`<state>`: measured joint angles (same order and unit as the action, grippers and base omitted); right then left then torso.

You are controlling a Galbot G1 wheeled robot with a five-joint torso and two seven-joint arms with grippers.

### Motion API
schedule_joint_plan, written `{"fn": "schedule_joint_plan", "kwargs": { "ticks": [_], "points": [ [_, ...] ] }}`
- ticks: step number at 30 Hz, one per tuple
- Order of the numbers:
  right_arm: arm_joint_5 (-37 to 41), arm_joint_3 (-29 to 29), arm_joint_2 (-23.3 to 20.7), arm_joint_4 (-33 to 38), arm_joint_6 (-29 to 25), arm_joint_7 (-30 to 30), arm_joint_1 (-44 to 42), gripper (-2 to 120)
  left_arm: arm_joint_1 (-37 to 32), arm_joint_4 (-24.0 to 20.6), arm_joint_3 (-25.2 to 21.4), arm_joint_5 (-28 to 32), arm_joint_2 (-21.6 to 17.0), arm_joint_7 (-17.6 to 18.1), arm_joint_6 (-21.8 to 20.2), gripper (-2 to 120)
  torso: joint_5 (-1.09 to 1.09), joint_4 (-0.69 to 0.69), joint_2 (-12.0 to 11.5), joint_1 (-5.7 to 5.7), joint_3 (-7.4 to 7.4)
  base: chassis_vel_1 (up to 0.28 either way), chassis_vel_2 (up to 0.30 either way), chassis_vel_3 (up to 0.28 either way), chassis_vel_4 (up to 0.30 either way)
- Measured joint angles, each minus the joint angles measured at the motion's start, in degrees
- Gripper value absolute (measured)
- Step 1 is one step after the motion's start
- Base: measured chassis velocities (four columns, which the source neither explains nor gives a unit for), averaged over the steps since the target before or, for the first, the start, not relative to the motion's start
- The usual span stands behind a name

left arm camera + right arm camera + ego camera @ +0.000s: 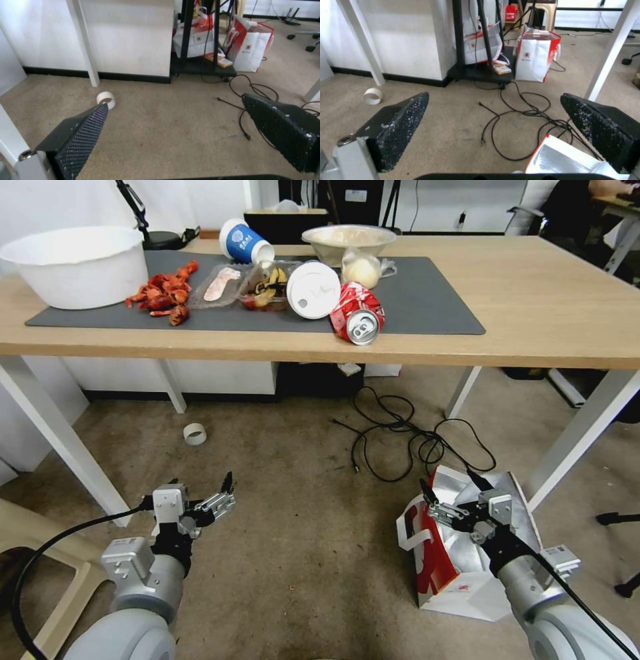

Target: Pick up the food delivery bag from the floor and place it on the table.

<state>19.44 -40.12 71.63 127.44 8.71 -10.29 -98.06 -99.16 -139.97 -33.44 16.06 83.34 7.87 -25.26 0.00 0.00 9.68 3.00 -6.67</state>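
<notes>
Two grippers are seen low in the head view: the right gripper [448, 493], fingers spread, is held just above the open mouth of a food delivery bag [453, 553], which stands slightly tilted on the floor [307, 527] beside a leg of the table [533, 313]; the left gripper [200, 497], also spread, is well apart from it. From the left wrist, bare carpet is shown between open fingers [83, 135]. From the right wrist, the bag's foil mouth [563, 160] is framed just below and between open fingers [400, 125], so the right arm is judged nearer.

White food delivery bag [460, 573] with red sides and silver foil lining, brownish-grey floor [300, 527], light-wood bench [547, 307] with dark grey mat [427, 300], black cable [400, 437].
</notes>
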Motion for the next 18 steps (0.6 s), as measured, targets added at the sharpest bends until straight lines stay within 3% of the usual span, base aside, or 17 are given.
{"fn": "schedule_joint_plan", "kwargs": {
  "ticks": [18],
  "points": [
    [-0.03, -0.27, 0.20, 0.09, -0.15, 0.01, -0.25, 100, -0.21, -0.21, -0.09, -0.20, -0.32, 0.02, 0.28, 100, 0.00, 0.00, -2.50, -0.43, 2.07, 0.000, 0.000, 0.000, 0.000]
  ]
}}
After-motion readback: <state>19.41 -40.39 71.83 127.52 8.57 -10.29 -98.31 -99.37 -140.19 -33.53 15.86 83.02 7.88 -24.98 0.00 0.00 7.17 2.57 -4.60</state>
